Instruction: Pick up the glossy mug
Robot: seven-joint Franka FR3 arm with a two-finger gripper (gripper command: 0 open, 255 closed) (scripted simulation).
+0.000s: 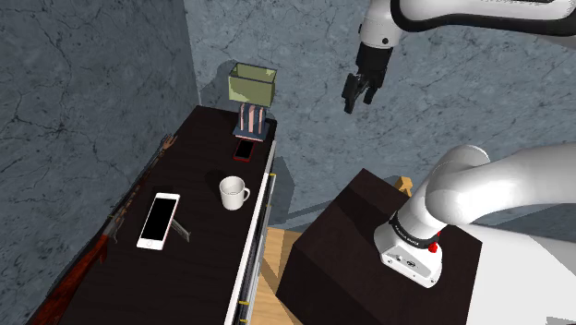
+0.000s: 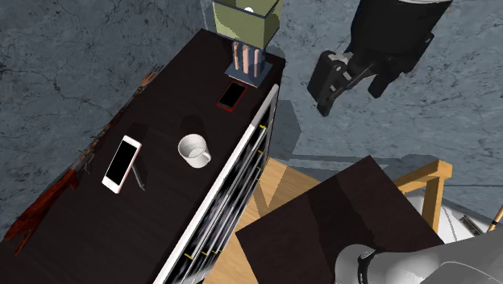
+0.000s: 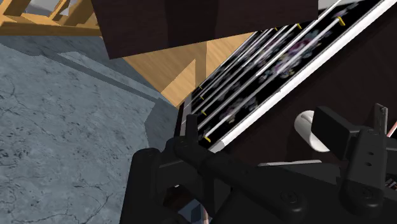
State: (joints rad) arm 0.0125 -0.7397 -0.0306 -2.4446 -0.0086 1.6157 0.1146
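White mug (image 1: 233, 193) stands untouched on the dark cabinet (image 1: 192, 159); gripper (image 1: 358, 100) hangs well apart, fingers spread, approach and grasp left

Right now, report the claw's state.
The claw is open and holds nothing; the white mug stands well apart from it.

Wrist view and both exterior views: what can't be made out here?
Wrist view: the white mug is mostly hidden behind the gripper; only a sliver shows.
Second exterior view: the shelf contents under the dark table are seen too edge-on to identify.
Shoulder view: the long reddish-brown object along the table's edge is cut off by the lower left corner; its kind is unclear.
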